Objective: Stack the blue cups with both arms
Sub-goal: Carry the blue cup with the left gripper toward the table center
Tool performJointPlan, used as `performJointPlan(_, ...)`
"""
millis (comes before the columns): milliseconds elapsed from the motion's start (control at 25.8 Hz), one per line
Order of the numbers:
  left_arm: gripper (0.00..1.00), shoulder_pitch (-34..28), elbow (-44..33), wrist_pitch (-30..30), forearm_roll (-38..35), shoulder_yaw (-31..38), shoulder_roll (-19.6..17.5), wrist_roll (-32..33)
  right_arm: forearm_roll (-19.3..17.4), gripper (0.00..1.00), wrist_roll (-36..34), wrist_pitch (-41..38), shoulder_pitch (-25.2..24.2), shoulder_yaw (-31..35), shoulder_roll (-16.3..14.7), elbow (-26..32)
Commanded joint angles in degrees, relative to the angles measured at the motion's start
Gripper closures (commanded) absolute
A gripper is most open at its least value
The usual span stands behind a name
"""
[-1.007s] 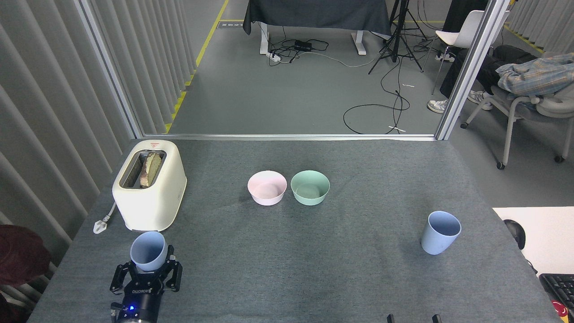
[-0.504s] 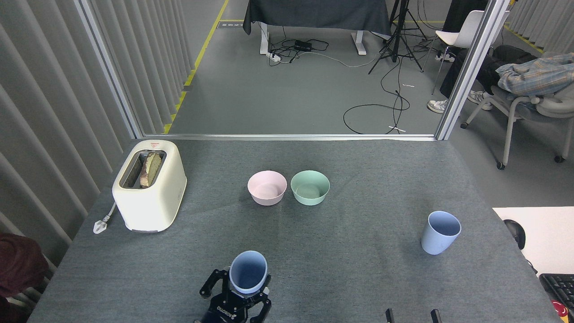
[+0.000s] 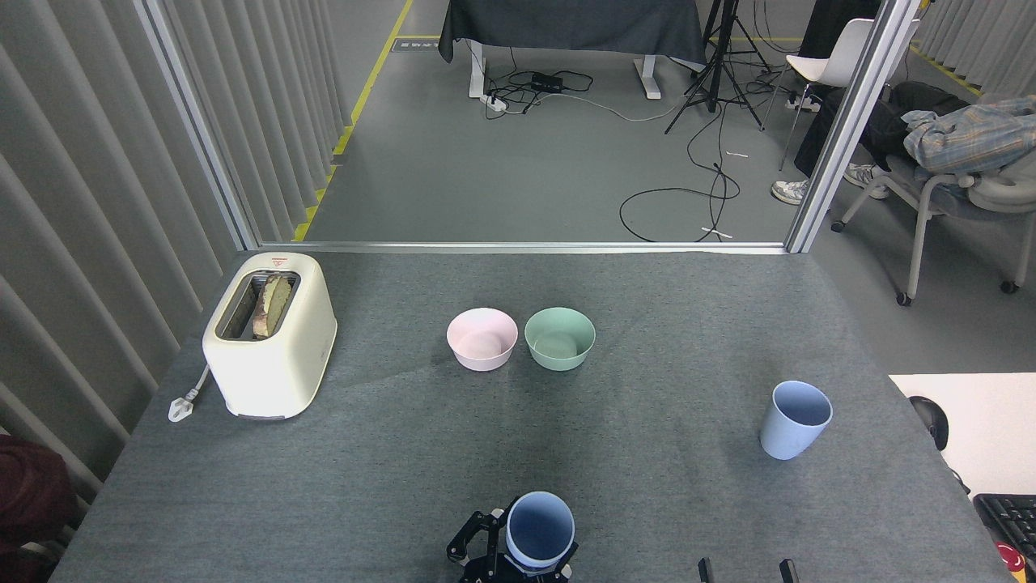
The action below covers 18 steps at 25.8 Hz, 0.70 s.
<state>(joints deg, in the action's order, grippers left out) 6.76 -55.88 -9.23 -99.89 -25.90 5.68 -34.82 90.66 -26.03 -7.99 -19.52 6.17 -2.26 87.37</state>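
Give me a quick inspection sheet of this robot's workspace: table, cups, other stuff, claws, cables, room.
Surface: grey felt-like table, flat and dry-looking.
Job's things: one blue cup upright at the near edge, gripped by the left claw; second blue cup stands free at the right, not stacked.
Clutter: cream toaster holding bread; pink bowl and green bowl side by side, close together.
Claws: left claw shut on the cup; right claw shows only two fingertips at the bottom edge, apart, holding nothing.
Cables: toaster plug lies unplugged on the table; loose cables on the floor.
Surroundings: covered desk, tripod, chairs, a seated person's legs, keyboard and mouse at right.
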Motion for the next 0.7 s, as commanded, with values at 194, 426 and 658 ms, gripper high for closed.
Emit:
performJointPlan(194, 0.01, -0.1, 0.5, 0.0, 0.1, 0.2, -0.2, -0.1, 0.0, 0.00, -0.2, 0.0, -0.1, 0.1, 0.0, 0.0)
performJointPlan(426, 0.01, -0.3, 0.7, 0.0, 0.2, 0.4, -0.5, -0.2, 0.0, 0.00, -0.2, 0.0, -0.1, 0.2, -0.1, 0.0)
performJointPlan(658, 0.01, -0.3, 0.9, -0.1, 0.6, 2.5, -1.7, -0.2, -0.1, 0.00, -0.2, -0.1, -0.1, 0.2, -0.1, 0.0)
